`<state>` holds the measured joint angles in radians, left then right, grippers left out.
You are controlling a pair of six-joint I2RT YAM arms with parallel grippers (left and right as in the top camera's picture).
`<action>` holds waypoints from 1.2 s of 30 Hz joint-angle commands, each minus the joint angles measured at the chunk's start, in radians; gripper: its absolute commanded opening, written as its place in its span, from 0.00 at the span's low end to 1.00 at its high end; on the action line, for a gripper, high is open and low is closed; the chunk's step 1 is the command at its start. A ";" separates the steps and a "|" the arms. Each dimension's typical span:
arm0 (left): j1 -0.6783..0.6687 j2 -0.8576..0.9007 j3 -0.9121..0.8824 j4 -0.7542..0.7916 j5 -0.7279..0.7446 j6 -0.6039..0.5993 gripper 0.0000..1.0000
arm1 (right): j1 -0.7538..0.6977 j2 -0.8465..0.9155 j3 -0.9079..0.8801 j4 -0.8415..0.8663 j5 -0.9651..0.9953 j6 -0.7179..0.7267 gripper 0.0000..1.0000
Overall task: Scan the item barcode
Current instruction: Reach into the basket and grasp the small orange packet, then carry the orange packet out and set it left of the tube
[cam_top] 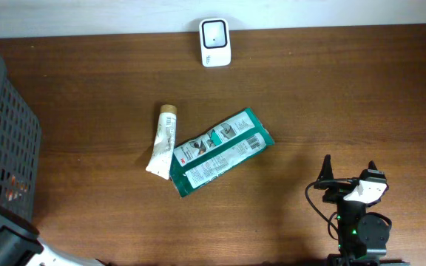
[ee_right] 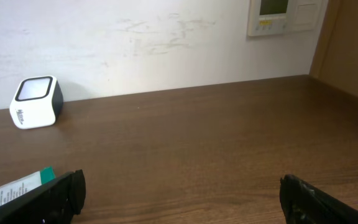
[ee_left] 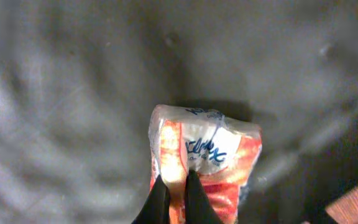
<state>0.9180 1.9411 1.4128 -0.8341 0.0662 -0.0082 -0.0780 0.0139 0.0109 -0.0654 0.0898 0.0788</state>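
Observation:
In the left wrist view my left gripper (ee_left: 178, 182) is shut on the edge of an orange and white plastic packet (ee_left: 216, 155) with blue lettering, which lies on a dark grey surface. No barcode shows on it. The overhead view shows only part of this gripper. The white barcode scanner (cam_top: 214, 42) stands at the table's far edge and also appears in the right wrist view as the scanner (ee_right: 36, 102). My right gripper (cam_top: 350, 176) stands open near the front right of the table, nothing between its fingers.
A green packet (cam_top: 220, 151) with a barcode facing up lies mid-table, and a cream tube (cam_top: 162, 139) touches its left end. A dark mesh basket (cam_top: 6, 133) stands at the left edge. Bare wood lies between my right gripper and the scanner.

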 commanded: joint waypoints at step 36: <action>-0.735 -0.402 0.134 -0.023 0.068 -0.029 0.00 | -0.007 -0.008 -0.005 -0.006 0.016 0.003 0.99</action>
<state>0.2234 1.4742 1.5436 -0.8562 0.1642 -0.0238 -0.0780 0.0139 0.0109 -0.0654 0.0898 0.0792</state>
